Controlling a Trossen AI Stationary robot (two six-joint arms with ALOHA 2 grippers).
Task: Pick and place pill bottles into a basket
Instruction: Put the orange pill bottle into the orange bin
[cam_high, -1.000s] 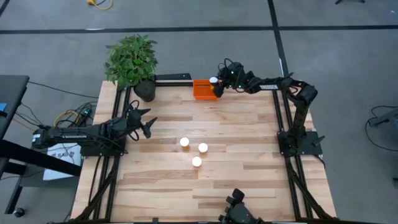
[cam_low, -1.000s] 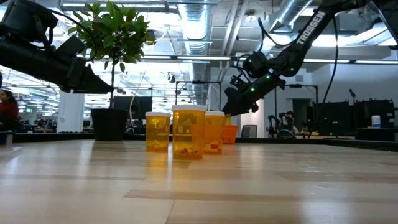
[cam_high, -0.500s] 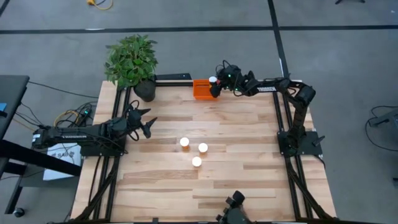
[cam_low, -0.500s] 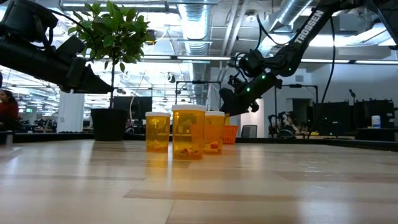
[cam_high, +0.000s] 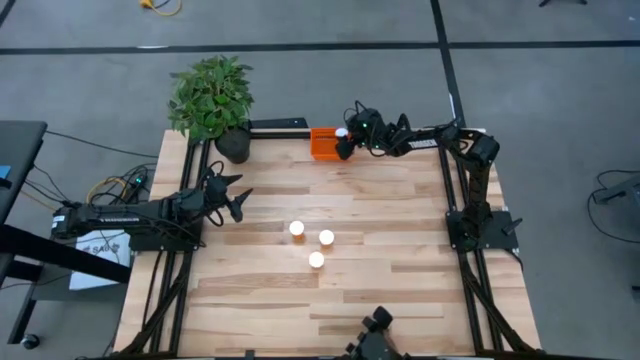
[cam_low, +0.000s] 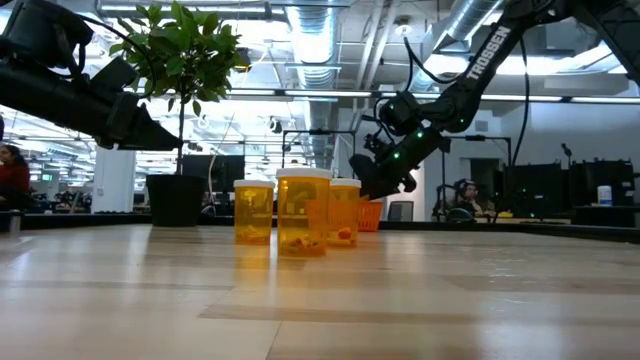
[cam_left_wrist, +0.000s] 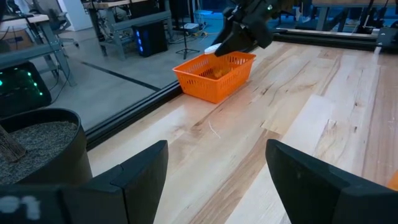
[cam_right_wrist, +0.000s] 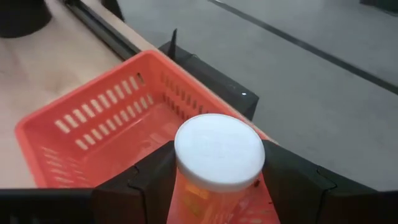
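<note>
High view: the right gripper (cam_high: 345, 143) is seen at the far edge of the table (cam_high: 400, 280), over the right end of the orange basket (cam_high: 322, 142). A white-capped pill bottle (cam_high: 341, 131) is clamped between its fingers; in the right wrist view the bottle (cam_right_wrist: 217, 168) is held upright just above the basket (cam_right_wrist: 93, 134) floor. Three more pill bottles (cam_high: 314, 244) are stood close together near the table's middle, well apart from the basket. The left gripper (cam_high: 234, 197) is parked over the table's left side with its fingers spread and nothing between them, near a potted plant (cam_high: 212, 100).
</note>
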